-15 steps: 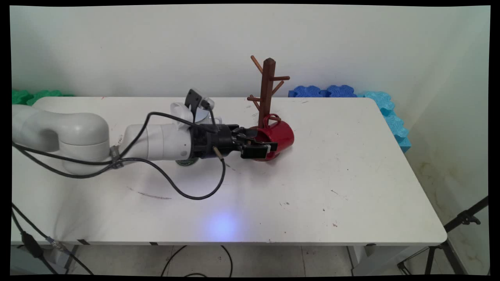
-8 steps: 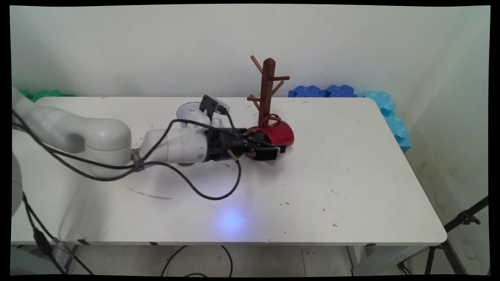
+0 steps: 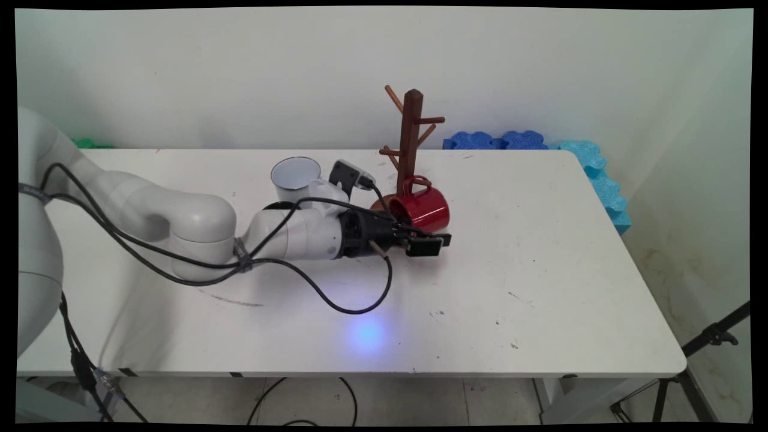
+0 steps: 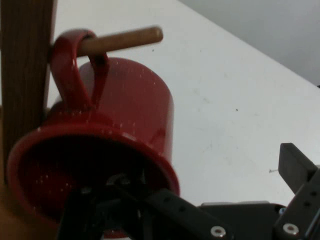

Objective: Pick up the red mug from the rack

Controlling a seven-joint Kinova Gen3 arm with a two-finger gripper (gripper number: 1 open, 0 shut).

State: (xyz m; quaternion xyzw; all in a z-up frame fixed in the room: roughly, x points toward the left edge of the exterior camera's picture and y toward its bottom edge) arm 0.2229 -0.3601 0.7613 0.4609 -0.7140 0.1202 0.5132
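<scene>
A red mug [image 3: 423, 207] lies tilted on its side at the foot of the brown wooden mug tree [image 3: 411, 135]. Its handle [image 4: 75, 70] is hooked over a low peg [image 4: 125, 39]. In the hand view the mug's mouth [image 4: 75, 165] faces the camera. My gripper [image 3: 429, 245] is low over the table, just at the near side of the mug. It is open: one finger [image 4: 295, 167] stands clear of the mug on the right. The other side's linkage lies in front of the mug's mouth.
A white mug [image 3: 295, 175] stands upright behind my forearm, left of the tree. Blue foam pieces [image 3: 540, 144] lie along the table's far right edge. Black cables [image 3: 336, 300] hang from the arm onto the table [image 3: 540, 270].
The arm has swung right and toward the near side. The gripper has come down but is still at the mug's mouth. The mug stays hooked on the peg.
</scene>
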